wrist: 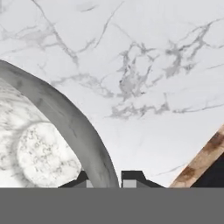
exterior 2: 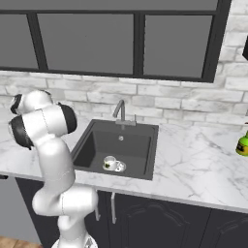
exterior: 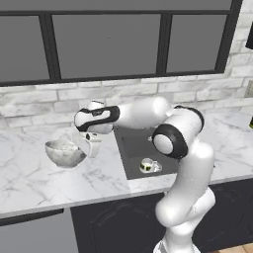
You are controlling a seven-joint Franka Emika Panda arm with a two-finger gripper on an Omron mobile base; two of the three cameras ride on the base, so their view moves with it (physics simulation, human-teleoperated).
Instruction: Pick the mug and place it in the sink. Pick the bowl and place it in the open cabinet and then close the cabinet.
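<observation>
Speckled grey-white stone at the near end: bowl (wrist: 52, 144) rim running straight between the two dark fingertips (wrist: 131, 178), one tip inside the wall, the other outside, nearly shut and pinching that rim. Gripper (wrist: 104, 179) thus closed on the bowl at its 3 o'clock edge, seen from the left base view, where the hand (exterior: 91, 143) drops onto the rim from the arm reaching out toward 9 o'clock. Bowl (exterior: 64, 152) sitting on the white marble counter (exterior: 29, 173), left of the sink (exterior: 143, 148), near but apart from the basin edge. Farther along, toward 3 o'clock from the bowl, small white mug (exterior: 147, 165) standing upright in the dark grey basin, by the round drain; same mug (exterior 2: 110, 163) visible low in the sink (exterior 2: 121, 145) from the right base view, at 6 o'clock from the slim faucet (exterior 2: 120, 112). Beyond the basin, at the far 3 o'clock edge of that view, green bottle (exterior 2: 242, 143) standing on the counter. Farthest back, pale brick wall (exterior 2: 160, 101) under a dark-framed window (exterior 2: 121, 38).
</observation>
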